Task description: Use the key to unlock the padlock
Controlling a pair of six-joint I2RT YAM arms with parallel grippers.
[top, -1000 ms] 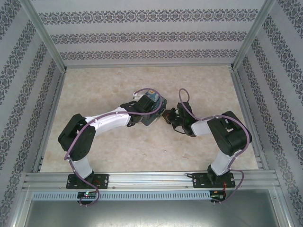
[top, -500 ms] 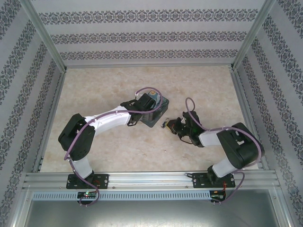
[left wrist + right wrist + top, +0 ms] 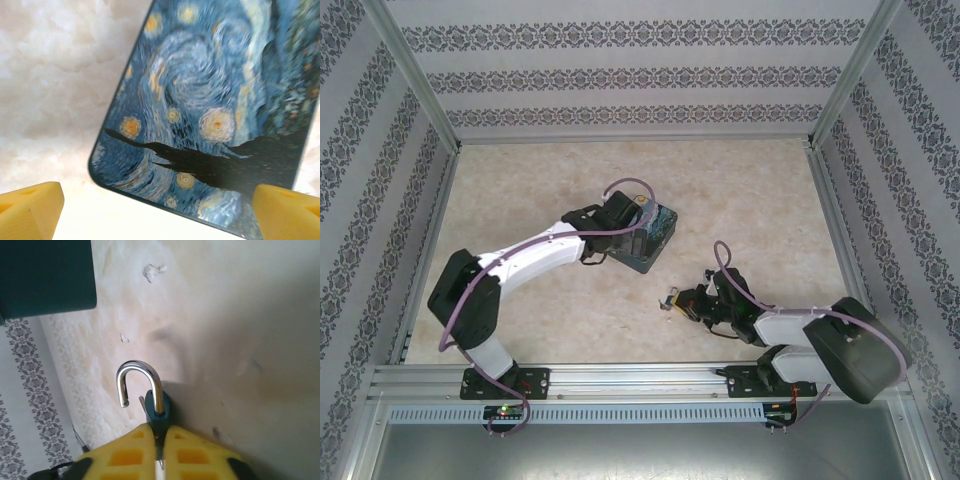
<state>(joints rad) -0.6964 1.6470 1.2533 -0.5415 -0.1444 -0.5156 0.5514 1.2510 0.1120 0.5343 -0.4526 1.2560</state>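
Already unlocked: padlock shackle sprung free.
Right tool, lower centre, pinches its body; left tool spread above painted box.

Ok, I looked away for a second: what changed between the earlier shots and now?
The right claw pulled back from the rectangular box printed with a night-sky painting toward its own base, carrying the small blue padlock, its silvery shackle open. The left claw stayed over the box, jaws wide apart, gripping nothing; the box stayed put.
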